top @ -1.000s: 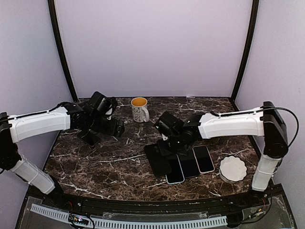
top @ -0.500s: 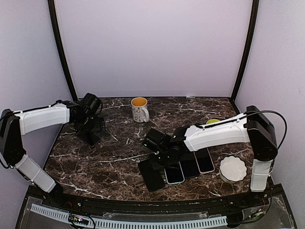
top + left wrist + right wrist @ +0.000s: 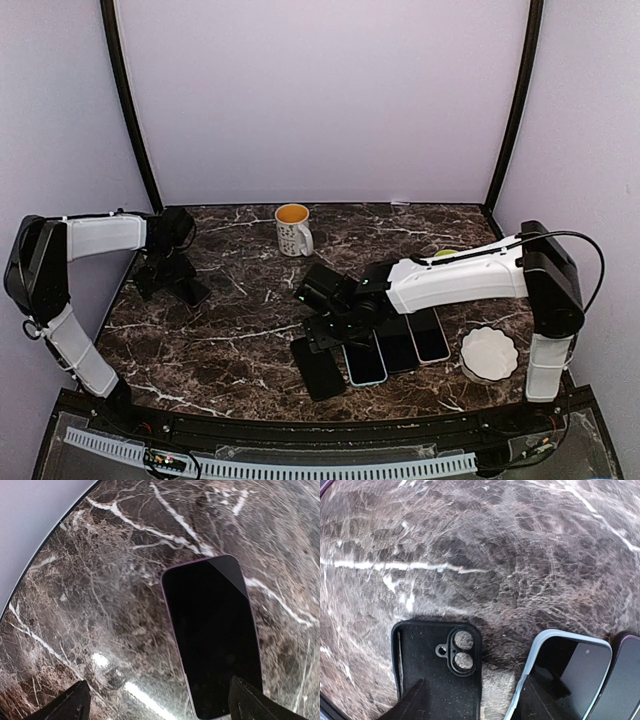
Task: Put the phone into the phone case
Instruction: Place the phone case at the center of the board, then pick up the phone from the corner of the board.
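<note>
— While scanning down from above, biggest first?

— Dark marble table (image 3: pixel 230 330), veined white. Next, two white arms: left arm (image 3: pixel 100 235) bent toward the far left corner, right arm (image 3: pixel 460 278) stretched across to the middle.

— And the pincers?

— Left pincer (image 3: pixel 159 690) spread wide, aimed down at the table, gripping nothing. Right pincer (image 3: pixel 477 682) likewise spread, one fingertip (image 3: pixel 412 702) over the phone case (image 3: pixel 432 675), the other over a blue-edged phone (image 3: pixel 570 670). Contact with either: cannot tell.

— Whereabouts of the purple-rimmed phone (image 3: pixel 210 635)?

— Flat on the table at the far left, dark screen up, its near end between the left pincer's fingertips and closer to one of them. Well apart from the phone case.

— And the case itself?

— Black, flat near the front edge, camera cutout showing, just beside the blue-edged phone with a strip of table between. Beyond that, to the right, a black phone (image 3: pixel 398 350) and a pink-edged phone (image 3: pixel 430 333), side by side in one row.

— Anything smaller?

— White scalloped dish (image 3: pixel 489 352) right of the row. Patterned mug (image 3: pixel 293 228), orange inside, at the back of the table.
</note>
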### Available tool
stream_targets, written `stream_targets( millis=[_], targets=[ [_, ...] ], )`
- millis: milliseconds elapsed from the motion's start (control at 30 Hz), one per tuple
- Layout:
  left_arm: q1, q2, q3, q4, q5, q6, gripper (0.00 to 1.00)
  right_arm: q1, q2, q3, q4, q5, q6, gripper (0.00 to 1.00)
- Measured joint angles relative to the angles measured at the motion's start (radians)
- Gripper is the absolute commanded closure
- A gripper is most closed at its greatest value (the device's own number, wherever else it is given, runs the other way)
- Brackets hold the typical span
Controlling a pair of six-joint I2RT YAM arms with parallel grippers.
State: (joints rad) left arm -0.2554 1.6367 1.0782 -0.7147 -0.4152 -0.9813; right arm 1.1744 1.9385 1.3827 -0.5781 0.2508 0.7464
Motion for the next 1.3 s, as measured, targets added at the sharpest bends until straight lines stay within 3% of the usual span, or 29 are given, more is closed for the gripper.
stream_targets(
  millis=[233,467,800,1133,1300],
  targets=[
    [0.017,0.116,0.086,0.021,0.031,-0.029,0.01,0.0,-0.002,0.0,-0.006,0.024,-0.026,0.01],
    [0.026,0.127,0.088,0.095,0.09,-0.059,0.01,-0.001,-0.002,0.0,-0.005,0.031,-0.037,0.02],
    [0.05,0.259,0.138,0.099,0.143,-0.091,0.01,-0.002,-0.002,0.0,-0.006,0.034,-0.053,0.02],
    [0.057,0.264,0.144,0.072,0.157,-0.131,0.2,-0.002,-0.002,0.0,-0.015,0.045,-0.063,0.02],
    [0.045,0.209,0.068,0.094,0.166,-0.129,0.26,-0.002,-0.002,0.001,-0.022,0.057,-0.078,0.01]
  ],
)
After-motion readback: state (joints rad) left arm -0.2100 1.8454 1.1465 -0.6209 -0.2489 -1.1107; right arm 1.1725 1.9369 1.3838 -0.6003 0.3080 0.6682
